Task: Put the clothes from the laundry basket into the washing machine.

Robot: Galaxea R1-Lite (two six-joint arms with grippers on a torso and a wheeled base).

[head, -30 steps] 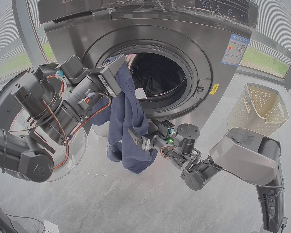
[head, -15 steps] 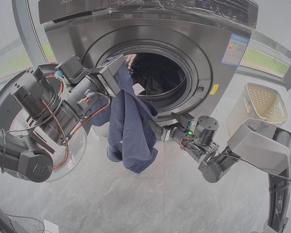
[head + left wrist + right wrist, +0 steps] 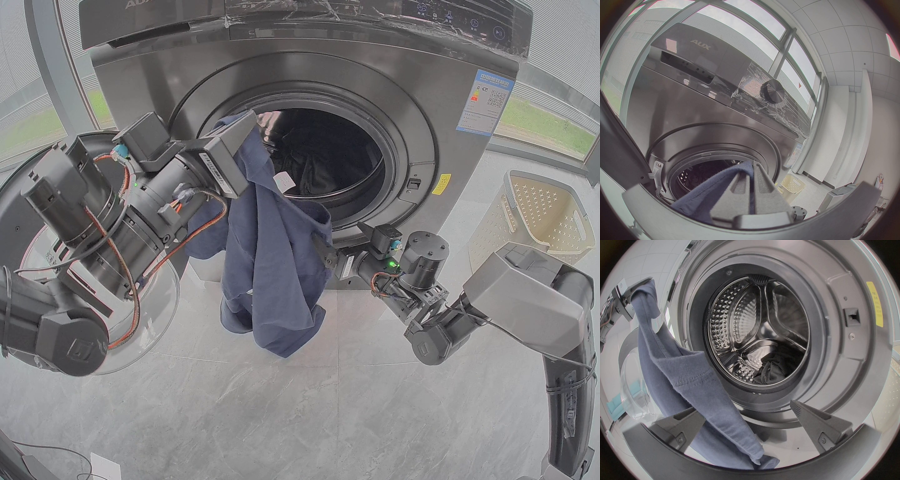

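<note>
A navy garment (image 3: 269, 250) hangs in front of the washing machine's (image 3: 437, 125) open drum, its top pinched in my left gripper (image 3: 249, 125), which is shut on it at the upper left of the door ring. The left wrist view has both fingers closed on the navy cloth (image 3: 709, 190). My right gripper (image 3: 325, 250) sits low at the door ring's bottom, open, with the garment's right fold (image 3: 693, 380) draped over one finger (image 3: 681, 424). Dark clothes (image 3: 775, 368) lie inside the drum. The beige laundry basket (image 3: 544, 219) stands at the right.
The machine's round glass door (image 3: 56, 262) hangs open at the left, behind my left arm. Grey tiled floor (image 3: 312, 406) spreads below the hanging garment. Windows flank the machine on both sides.
My right gripper has moved right and forward toward the drum's lower rim, carrying the garment's right fold with it. The left gripper has held its place.
</note>
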